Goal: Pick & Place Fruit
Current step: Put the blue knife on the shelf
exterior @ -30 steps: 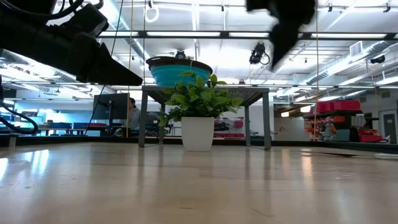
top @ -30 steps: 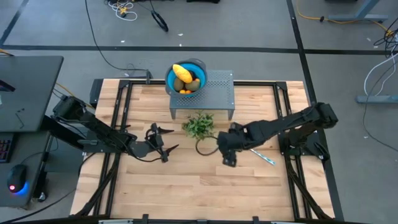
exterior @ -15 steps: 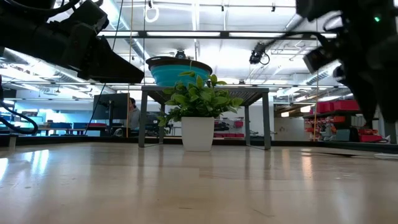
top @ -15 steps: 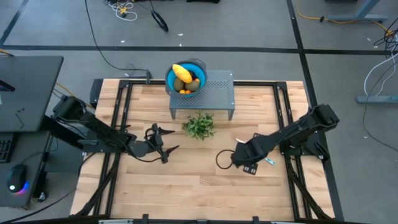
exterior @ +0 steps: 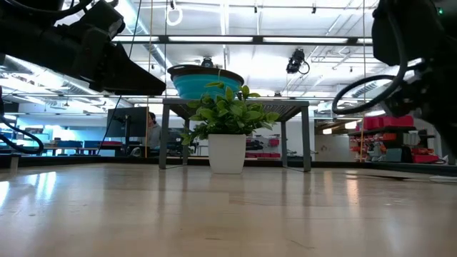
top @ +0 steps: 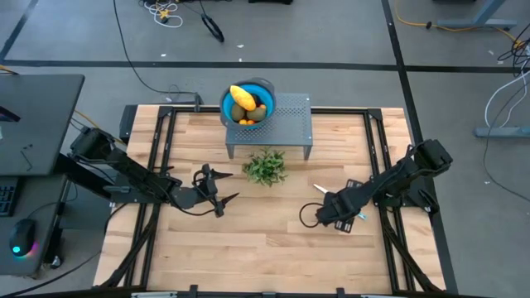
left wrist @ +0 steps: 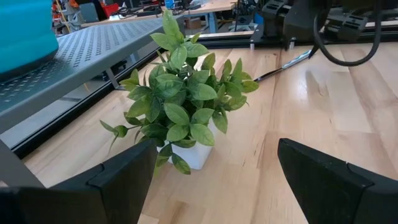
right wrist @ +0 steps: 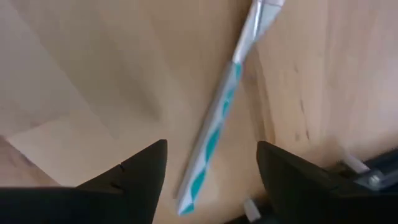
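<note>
1. The wooden table (top: 248, 248) is seen from above, framed by dark rails, with both arms reaching over it.
2. A perforated grey metal stand (top: 286, 124) is placed at the far middle of the table.
3. The left gripper (top: 217, 192) is held above the table's left half, its fingers (left wrist: 118, 180) spread wide with nothing between them, and is pointed toward the plant.
4. The right gripper (top: 331, 211) is held low over the right half, directly above the knife; its two fingers (right wrist: 134, 171) are parted and nothing is clasped.
5. A blue bowl (top: 267, 88) is set on the stand's left end.
6. A small leafy plant in a white pot (left wrist: 186, 106) is stood on the table just in front of the stand.
7. The fruit (top: 245, 103) is gathered inside the bowl: a yellow oblong on top, olive-green ovals beside it, small orange pieces below.
8. A thin white knife with a blue-striped handle (right wrist: 217, 130) is laid flat on the table beneath the right gripper.
</note>
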You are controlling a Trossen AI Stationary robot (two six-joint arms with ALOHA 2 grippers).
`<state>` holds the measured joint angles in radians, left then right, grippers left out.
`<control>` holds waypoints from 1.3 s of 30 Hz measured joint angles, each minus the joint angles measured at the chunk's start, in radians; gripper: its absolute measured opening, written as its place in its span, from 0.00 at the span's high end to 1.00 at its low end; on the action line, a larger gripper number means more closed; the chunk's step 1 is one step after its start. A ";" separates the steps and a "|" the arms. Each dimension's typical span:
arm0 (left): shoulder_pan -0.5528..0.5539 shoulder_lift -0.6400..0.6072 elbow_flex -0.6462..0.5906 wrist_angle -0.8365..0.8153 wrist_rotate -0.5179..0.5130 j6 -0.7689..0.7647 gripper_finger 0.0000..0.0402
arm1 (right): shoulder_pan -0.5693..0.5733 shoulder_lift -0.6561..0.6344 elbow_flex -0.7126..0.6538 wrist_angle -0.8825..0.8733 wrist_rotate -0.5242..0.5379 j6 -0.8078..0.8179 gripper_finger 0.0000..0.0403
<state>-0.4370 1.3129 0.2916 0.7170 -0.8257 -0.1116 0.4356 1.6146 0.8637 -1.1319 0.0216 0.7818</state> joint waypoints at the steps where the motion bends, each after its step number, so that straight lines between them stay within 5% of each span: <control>1: 0.000 0.000 0.000 0.000 0.000 0.000 0.15 | 0.003 0.000 -0.004 0.016 0.000 0.000 0.37; 26: 0.000 0.000 0.000 0.000 0.000 0.000 0.15 | 0.034 -0.080 -0.074 0.380 -0.024 0.053 0.43; 39: 0.000 0.000 0.000 0.000 0.000 0.002 0.15 | 0.030 -0.132 -0.073 0.389 -0.047 0.079 0.42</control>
<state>-0.4370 1.3128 0.2916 0.7170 -0.8257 -0.1101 0.4652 1.4822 0.7910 -0.7433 -0.0257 0.8604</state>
